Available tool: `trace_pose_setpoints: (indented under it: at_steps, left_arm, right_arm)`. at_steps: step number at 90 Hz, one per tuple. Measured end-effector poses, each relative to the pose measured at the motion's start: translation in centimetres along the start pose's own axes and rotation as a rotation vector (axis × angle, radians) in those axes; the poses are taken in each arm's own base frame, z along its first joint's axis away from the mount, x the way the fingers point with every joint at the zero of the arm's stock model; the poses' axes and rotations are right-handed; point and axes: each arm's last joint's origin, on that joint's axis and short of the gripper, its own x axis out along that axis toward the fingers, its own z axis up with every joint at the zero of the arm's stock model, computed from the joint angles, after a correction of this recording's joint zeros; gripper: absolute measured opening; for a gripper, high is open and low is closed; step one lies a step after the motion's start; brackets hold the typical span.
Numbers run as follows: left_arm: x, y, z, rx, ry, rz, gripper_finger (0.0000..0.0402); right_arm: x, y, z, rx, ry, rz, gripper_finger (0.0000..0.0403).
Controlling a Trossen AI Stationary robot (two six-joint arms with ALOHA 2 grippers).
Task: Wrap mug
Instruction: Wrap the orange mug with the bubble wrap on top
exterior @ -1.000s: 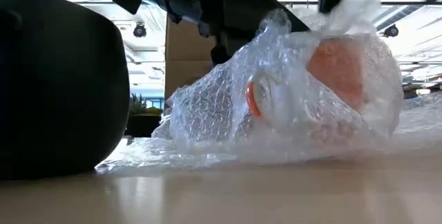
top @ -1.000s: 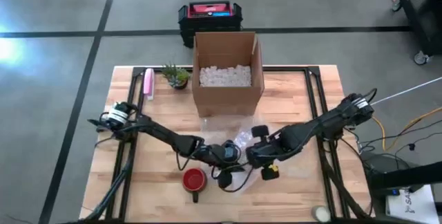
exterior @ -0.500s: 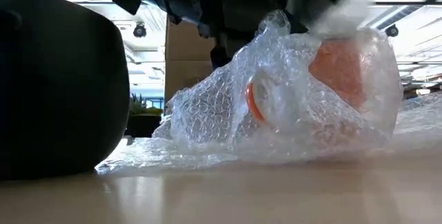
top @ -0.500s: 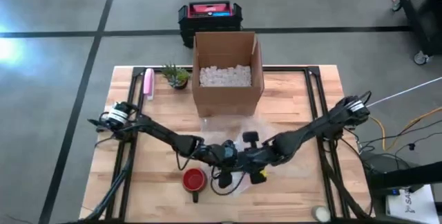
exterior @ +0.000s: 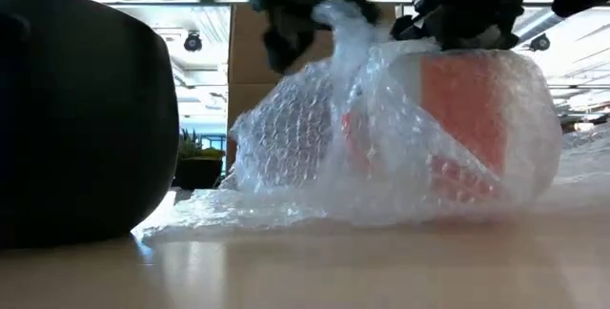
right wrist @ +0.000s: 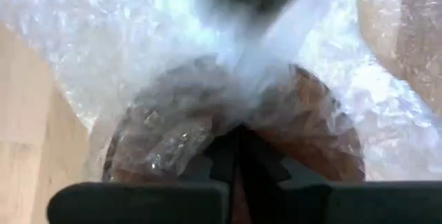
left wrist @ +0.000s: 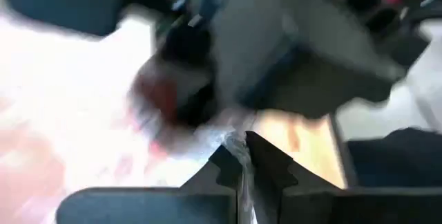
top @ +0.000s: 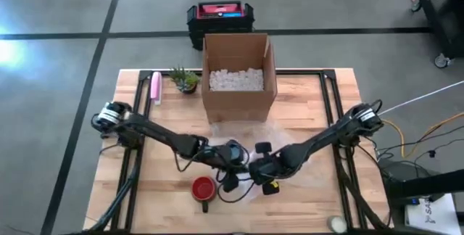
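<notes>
An orange-red mug (exterior: 467, 109) lies on the table inside clear bubble wrap (exterior: 315, 147), right of the low view's middle. In the high view the bundle (top: 255, 150) sits in front of the cardboard box. My left gripper (top: 230, 164) is shut on a gathered tuft of wrap on the bundle's left side. My right gripper (top: 258, 170) comes from the right and is shut on wrap on top of the mug (right wrist: 207, 120). A bare red mug (top: 204, 189) stands on its base near the front edge. My left gripper pinches a bunched tuft of the bubble wrap (left wrist: 239, 148) between its two shut fingers, several layers. The tuft (exterior: 335, 23) rises from the bundle up to the fingers, drawn taut. The bundle rests on the table. My right gripper pinches the bubble wrap (right wrist: 238, 124) between its shut fingers, right over the covered mug's curved side. Creases in the wrap run out from the fingertips. The fingers come slanting down from the table's right; the mug stays on the table.
An open cardboard box (top: 239, 72) with white filler stands behind the bundle. A small plant (top: 185, 80) and a pink item (top: 155, 88) sit at the far left. A dark round thing (exterior: 81, 109) fills the low view's left. Bare wood lies to the right.
My right gripper has gone toward the table's left, carrying its flap of wrap over the mug until it sits close to my left gripper. The wrap now lies across the mug's top and side, and the tuft at the left stands pulled up higher.
</notes>
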Motion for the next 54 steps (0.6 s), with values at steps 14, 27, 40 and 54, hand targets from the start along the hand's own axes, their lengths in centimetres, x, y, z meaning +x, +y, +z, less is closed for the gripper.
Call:
trace_pose_setpoints:
  at_steps: [14,27,40,54]
  left_arm:
    - [-0.5,0.3,-2.6,-0.038,0.145,0.125,0.0000]
    - [1.3,0.4,-3.8,-0.020,0.111,0.096,0.0000]
    - [0.7,-0.9,-1.7,0.028,0.013,0.017,0.0000]
    - [-2.2,-2.2,1.1,0.140,0.046,0.035,0.0000]
  right_arm:
    - [-0.2,0.0,0.2,-0.008,-0.018,0.000,0.0002]
    - [-0.2,0.0,0.1,-0.013,-0.006,0.001,0.0002]
    - [-0.1,0.0,-0.1,-0.017,0.008,0.003,0.0002]
    - [-0.1,0.1,0.1,-0.014,-0.009,0.004,0.0002]
